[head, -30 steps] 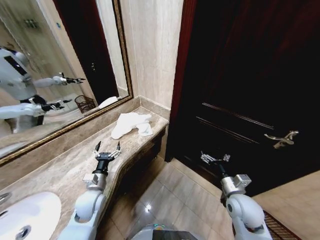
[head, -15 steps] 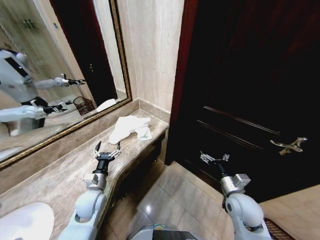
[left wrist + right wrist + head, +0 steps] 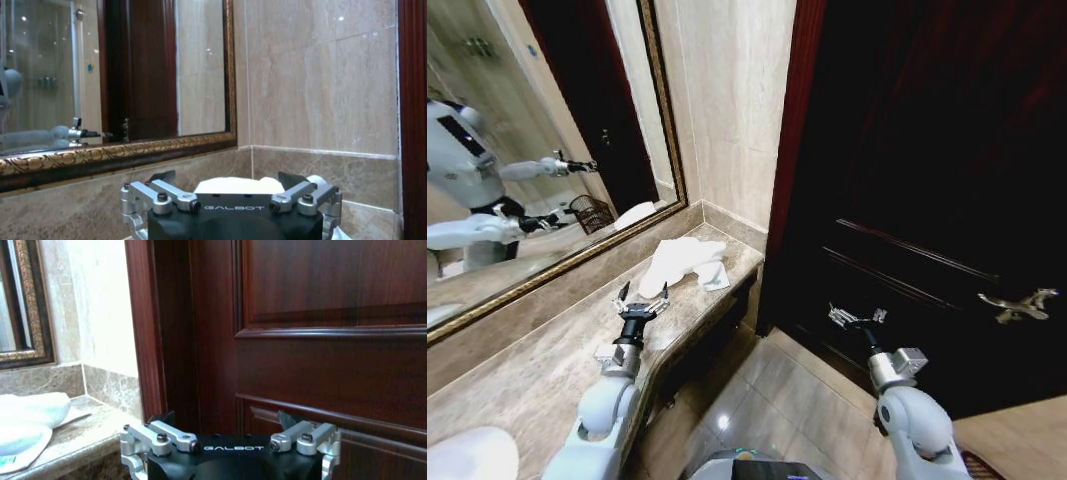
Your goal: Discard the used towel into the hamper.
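The used towel (image 3: 685,262) is a crumpled white heap on the far end of the marble counter (image 3: 547,360), close to the corner wall. My left gripper (image 3: 642,297) hovers open over the counter, a short way short of the towel. From the left wrist, the towel (image 3: 233,186) lies just beyond the open left gripper (image 3: 227,178). My right gripper (image 3: 857,316) is open above the floor in front of the dark door, and the right wrist view shows that gripper (image 3: 225,417) with the towel (image 3: 27,415) off to one side. The hamper (image 3: 592,212) appears as a reflection in the mirror.
A gilt-framed mirror (image 3: 547,150) runs along the counter's back. A dark wooden door (image 3: 927,180) with a brass handle (image 3: 1027,303) stands to the right. A white sink (image 3: 467,455) sits at the counter's near end. Tiled floor (image 3: 787,400) lies between counter and door.
The whole picture has shifted, so the camera has moved: the sink has slid toward the lower left edge and the door handle toward the right. Both grippers stay open in the same pose.
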Available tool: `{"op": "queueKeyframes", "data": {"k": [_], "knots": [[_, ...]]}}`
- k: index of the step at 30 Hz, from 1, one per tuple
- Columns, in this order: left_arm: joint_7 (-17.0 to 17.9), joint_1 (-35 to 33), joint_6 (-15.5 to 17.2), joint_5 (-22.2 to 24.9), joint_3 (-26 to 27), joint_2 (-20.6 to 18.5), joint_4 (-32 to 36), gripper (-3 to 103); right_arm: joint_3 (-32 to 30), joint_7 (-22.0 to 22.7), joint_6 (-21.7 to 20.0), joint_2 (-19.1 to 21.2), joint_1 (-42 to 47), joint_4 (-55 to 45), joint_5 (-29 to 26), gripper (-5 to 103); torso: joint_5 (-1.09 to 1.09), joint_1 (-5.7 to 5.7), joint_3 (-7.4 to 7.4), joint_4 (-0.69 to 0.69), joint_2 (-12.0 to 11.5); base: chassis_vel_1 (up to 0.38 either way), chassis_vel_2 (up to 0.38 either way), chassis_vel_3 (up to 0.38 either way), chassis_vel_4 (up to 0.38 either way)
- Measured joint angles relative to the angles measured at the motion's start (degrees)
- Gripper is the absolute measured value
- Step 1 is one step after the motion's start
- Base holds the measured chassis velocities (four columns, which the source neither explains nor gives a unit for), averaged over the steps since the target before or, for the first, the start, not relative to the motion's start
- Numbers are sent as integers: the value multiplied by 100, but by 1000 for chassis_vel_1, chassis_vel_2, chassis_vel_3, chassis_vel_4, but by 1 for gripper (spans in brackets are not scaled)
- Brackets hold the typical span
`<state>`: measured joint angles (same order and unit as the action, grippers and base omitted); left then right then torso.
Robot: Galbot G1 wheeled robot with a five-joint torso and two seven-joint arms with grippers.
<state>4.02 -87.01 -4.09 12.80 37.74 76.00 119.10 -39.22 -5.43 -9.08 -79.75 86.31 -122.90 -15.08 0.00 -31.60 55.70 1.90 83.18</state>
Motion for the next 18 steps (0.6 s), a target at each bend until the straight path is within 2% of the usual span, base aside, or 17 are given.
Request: {"op": "queueKeyframes", "data": {"k": [3,5,6,8,10,11,13,14,15,16,17,18], "knots": [[15,50,114,68,-2,-74,8,100,30,15,-10,6,-26,-10,3,100,0,1,0,1,0,0,0,0,0],[88,219,371,204,-17,-189,21,100,53,27,-35,21,-34,-38,13,100,-1,2,0,2,0,0,0,0,0],[88,219,371,204,-17,-189,21,100,53,27,-35,21,-34,-38,13,100,-1,2,0,2,0,0,0,0,0],[152,442,638,418,-25,-332,26,100,62,42,-67,30,-38,-56,31,100,-1,2,0,0,0,0,0,0,0],[239,679,1055,654,-41,-494,26,100,69,84,-89,32,-61,-60,52,100,0,1,0,-1,0,0,0,0,0],[239,679,1055,654,-41,-494,26,100,69,84,-89,32,-61,-60,52,100,0,1,0,-1,0,0,0,0,0],[345,869,1716,1037,-95,-633,78,100,69,116,-116,32,-100,-54,63,100,0,1,0,0,0,0,0,0,0],[345,869,1716,1037,-95,-633,78,100,69,116,-116,32,-100,-54,63,100,0,1,0,0,0,0,0,0,0],[420,965,2246,1309,-143,-697,148,100,64,127,-123,31,-120,-26,72,100,-1,1,0,1,0,0,0,0,0],[463,1040,2645,1507,-183,-740,199,100,59,130,-124,31,-132,0,83,100,0,1,0,1,0,0,0,0,0],[463,1040,2645,1507,-183,-740,199,100,59,130,-124,31,-132,0,83,100,0,1,0,1,0,0,0,0,0],[464,1140,3091,1683,-226,-791,234,100,56,132,-124,31,-144,35,99,100,0,1,0,1,0,0,0,0,0]]}}
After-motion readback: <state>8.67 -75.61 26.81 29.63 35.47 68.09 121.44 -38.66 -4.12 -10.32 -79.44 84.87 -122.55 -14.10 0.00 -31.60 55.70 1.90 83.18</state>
